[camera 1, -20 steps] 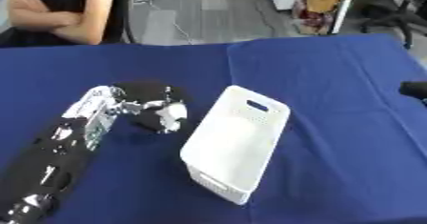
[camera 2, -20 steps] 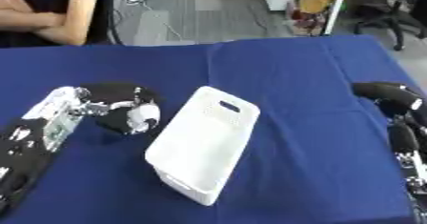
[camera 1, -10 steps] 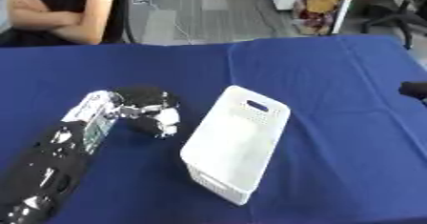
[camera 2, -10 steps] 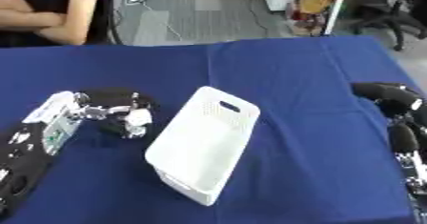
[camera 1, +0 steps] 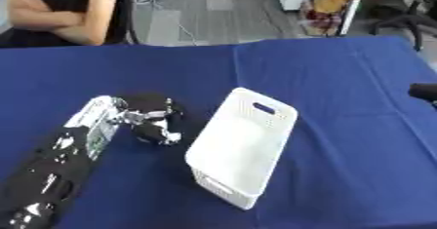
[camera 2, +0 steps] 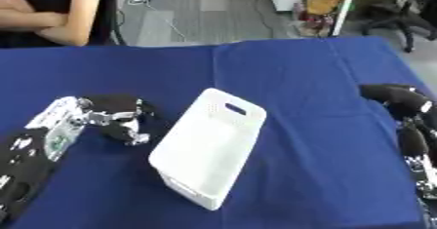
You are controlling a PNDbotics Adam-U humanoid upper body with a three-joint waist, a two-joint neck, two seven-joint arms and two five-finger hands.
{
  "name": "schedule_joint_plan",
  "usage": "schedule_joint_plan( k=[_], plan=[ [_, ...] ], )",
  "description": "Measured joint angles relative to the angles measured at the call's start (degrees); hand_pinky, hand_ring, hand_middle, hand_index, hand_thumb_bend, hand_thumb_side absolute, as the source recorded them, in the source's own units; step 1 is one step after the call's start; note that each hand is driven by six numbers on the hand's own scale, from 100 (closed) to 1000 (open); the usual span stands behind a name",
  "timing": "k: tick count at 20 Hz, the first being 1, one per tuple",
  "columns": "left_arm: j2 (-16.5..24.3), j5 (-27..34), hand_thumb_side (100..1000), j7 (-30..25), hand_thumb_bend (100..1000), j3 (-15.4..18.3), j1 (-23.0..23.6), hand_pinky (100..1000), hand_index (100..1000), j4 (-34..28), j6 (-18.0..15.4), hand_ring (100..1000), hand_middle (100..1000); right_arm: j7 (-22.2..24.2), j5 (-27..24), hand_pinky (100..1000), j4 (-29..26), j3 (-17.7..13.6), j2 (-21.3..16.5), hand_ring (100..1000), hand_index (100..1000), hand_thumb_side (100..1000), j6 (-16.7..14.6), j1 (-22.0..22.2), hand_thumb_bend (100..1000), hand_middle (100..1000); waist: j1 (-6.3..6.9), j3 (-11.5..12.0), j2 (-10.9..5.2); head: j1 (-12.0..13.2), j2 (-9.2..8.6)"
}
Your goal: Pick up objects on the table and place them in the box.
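A white plastic box (camera 1: 243, 145) with a handle slot stands tilted in the middle of the blue table (camera 1: 341, 77); its inside looks bare. My left hand (camera 1: 153, 123) lies on the cloth just left of the box, a short gap from its wall. Its fingers (camera 1: 167, 136) are curled downward and I can make out nothing in them. My right hand (camera 2: 394, 98) is held above the right edge of the table, well away from the box. I see no loose object on the table.
A person with folded arms (camera 1: 60, 18) sits behind the far left edge, touching nothing. Beyond the table are a grey floor and an office chair (camera 2: 397, 13). Blue cloth lies bare right of the box.
My left hand has drawn back a little to the left, away from the box wall, and its fingers have curled in. The box and the right hand have stayed put.
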Motion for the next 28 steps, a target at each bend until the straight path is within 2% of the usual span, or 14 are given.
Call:
schedule_joint_plan(
  k=[12,23,28],
  plan=[
    [0.1,0.0,935,0.1,802,0.5,1.6,538,908,-2.1,-0.9,646,783,0.0,0.0,851,0.0,0.0,0.0,839,865,673,0.0,0.0,100,768,-0.01,0.1,0.00,0.0,-0.01],
    [3.1,1.5,918,-0.3,814,0.7,6.3,565,900,-8.8,0.2,657,770,-0.1,0.0,850,0.0,0.0,0.0,839,865,672,-0.1,0.3,100,768,0.00,0.2,0.00,0.0,-0.03],
    [4.9,1.3,849,-0.4,776,1.0,8.5,526,845,-11.6,0.8,576,690,-0.1,0.1,850,0.0,0.0,0.0,839,865,672,-0.1,0.4,100,768,0.09,0.3,0.00,0.0,-0.03]
  ],
)
